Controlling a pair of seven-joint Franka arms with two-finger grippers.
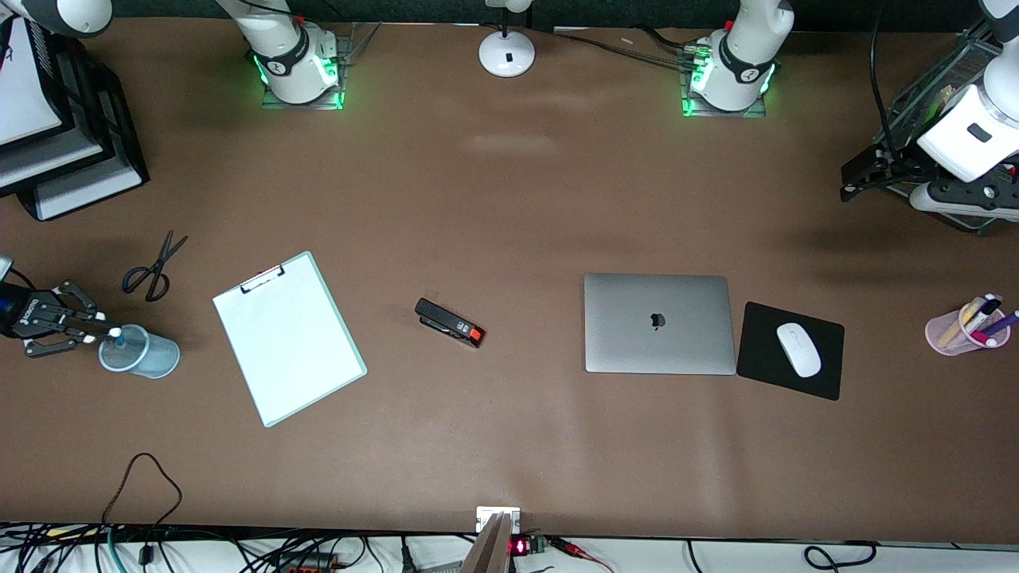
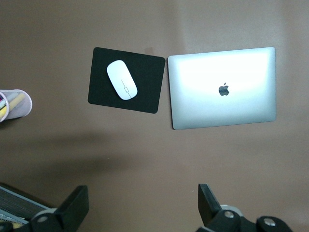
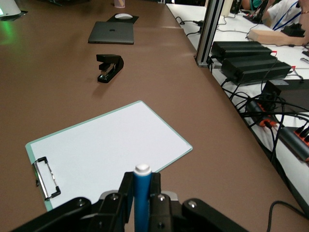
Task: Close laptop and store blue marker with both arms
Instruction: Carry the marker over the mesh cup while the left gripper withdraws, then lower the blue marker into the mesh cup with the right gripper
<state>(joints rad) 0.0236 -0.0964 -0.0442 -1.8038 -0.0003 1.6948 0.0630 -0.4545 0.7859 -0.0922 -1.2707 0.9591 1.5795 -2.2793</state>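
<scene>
- At lower right of centre in the front view you have the laptop [image 1: 658, 322], lid down, logo up, flat on the brown table [image 1: 509, 199].
- Just beside the laptop, toward the left arm's end of the table, note the black mouse pad [image 1: 824, 362] with the white mouse [image 1: 798, 348] on it; the pad sits close to the laptop's edge with a thin gap.
- At the right edge of the frame, the pink pen cup [image 1: 955, 334] holds several coloured pens.
- Your left gripper [image 2: 142, 208] is at the upper right of the front view, near the wire rack [image 1: 939, 87]; its fingers [image 2: 72, 208] are spread wide and hold nothing, as the left wrist view shows.
- At the left edge of the front view, your right gripper [image 1: 99, 330] is clamped on the blue marker [image 3: 142, 198]; the marker's whitish end points up between the fingers in the right wrist view.
- The marker is held above the mouth of the pale blue cup [image 1: 143, 354], lower end not yet inside.
- Mid-left you see the clipboard [image 1: 288, 337], the scissors [image 1: 154, 267] nearer the arm bases, and the black stapler [image 1: 450, 323] between clipboard and laptop.
</scene>
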